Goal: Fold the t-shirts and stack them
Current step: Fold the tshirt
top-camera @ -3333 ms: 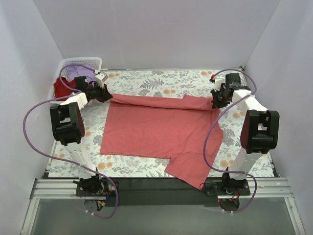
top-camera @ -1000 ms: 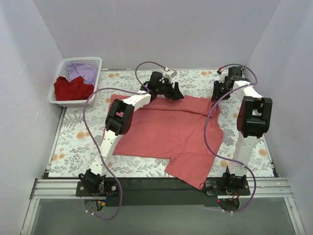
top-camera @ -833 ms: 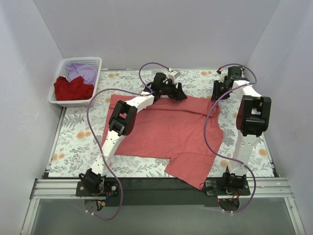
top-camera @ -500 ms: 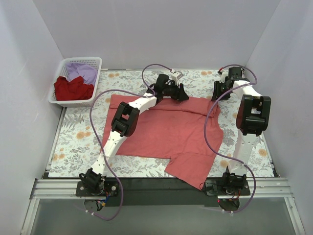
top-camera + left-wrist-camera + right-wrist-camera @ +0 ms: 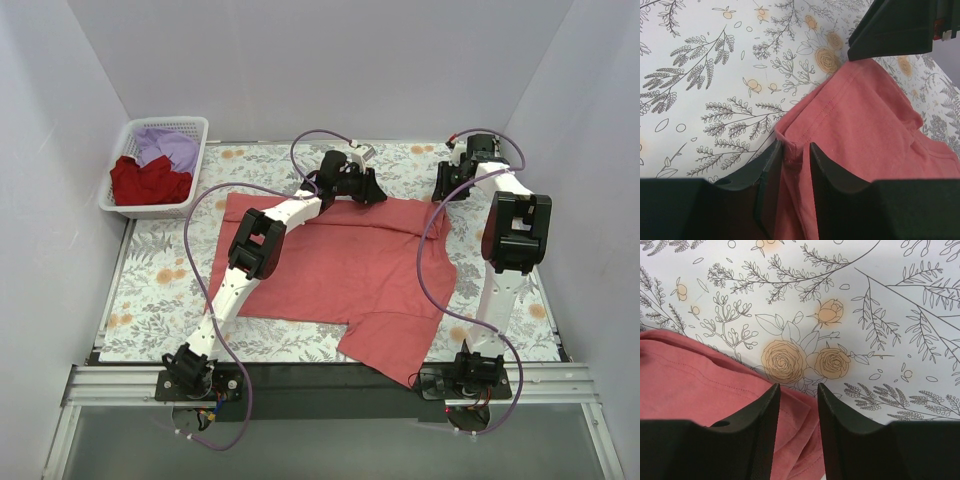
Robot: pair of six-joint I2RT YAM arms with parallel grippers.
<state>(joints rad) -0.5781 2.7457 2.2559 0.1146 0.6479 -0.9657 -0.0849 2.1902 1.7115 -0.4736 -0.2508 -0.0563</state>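
The coral-red t-shirt (image 5: 340,262) lies spread on the floral cloth, one sleeve hanging toward the front edge. My left gripper (image 5: 374,194) reaches to the shirt's far edge. In the left wrist view it (image 5: 794,149) is partly open, closing on a fold of the coral-red t-shirt (image 5: 870,115). My right gripper (image 5: 440,191) is at the shirt's far right corner. In the right wrist view it (image 5: 799,390) is open, and the corner of the shirt (image 5: 690,385) lies flat under and between its jaws. The darker red tee (image 5: 148,181) and the lavender tee (image 5: 170,146) sit crumpled in the basket.
A white lattice basket (image 5: 130,131) stands at the far left corner. The grey-and-orange floral cloth (image 5: 150,285) covers the table. White walls close in on three sides. The right arm's black gripper body (image 5: 900,25) shows close by in the left wrist view.
My left gripper has carried the shirt's far left edge rightward to the far middle, folding it over, creeping right in the last second. My right gripper has released the far right corner.
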